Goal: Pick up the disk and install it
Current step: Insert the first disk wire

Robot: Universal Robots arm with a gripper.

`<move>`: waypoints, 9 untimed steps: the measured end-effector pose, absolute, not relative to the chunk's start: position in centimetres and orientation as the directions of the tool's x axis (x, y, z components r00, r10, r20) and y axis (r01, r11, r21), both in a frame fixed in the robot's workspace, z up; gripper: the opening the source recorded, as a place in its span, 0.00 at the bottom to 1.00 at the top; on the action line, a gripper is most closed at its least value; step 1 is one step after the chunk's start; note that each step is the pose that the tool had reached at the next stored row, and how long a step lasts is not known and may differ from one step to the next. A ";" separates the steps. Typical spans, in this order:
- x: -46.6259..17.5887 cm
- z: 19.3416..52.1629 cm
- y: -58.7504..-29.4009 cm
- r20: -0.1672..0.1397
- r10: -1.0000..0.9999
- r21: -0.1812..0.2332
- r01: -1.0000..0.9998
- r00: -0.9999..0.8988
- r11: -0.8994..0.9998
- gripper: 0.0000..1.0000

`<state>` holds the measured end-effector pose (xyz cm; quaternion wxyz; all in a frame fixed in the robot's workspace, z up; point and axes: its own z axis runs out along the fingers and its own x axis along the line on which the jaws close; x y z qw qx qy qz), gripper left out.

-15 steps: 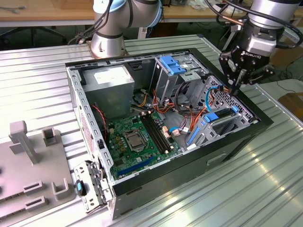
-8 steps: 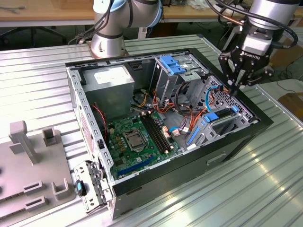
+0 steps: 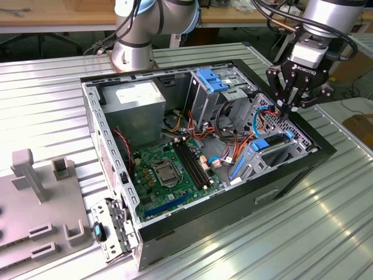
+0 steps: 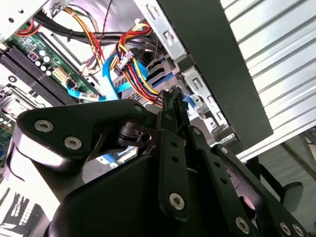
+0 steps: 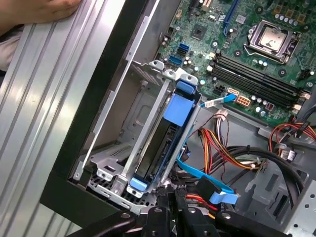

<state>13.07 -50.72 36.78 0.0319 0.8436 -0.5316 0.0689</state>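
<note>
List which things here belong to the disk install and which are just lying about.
Job in hand:
- the disk, sitting in the metal drive cage
- the gripper, jaws shut, at the cage's end

Lying about:
- power-supply box
- motherboard
- loose cables
- grey fixture at the exterior view's left
- a person's hand

A ribbed metal counter (image 3: 303, 233) carries an open black computer case (image 3: 233, 195) on its side, a grey fixture plate (image 3: 41, 216) near it at the exterior view's left, and the arm's base (image 3: 133, 55).
</note>
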 end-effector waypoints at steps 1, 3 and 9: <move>13.1 36.8 -50.7 0.150 -0.895 -0.019 -0.904 0.420 -0.427 0.16; 13.0 36.8 -50.7 0.150 -0.904 -0.019 -0.913 0.400 -0.407 0.16; 13.0 36.6 -50.7 0.152 -0.936 -0.019 -0.946 0.317 -0.323 0.16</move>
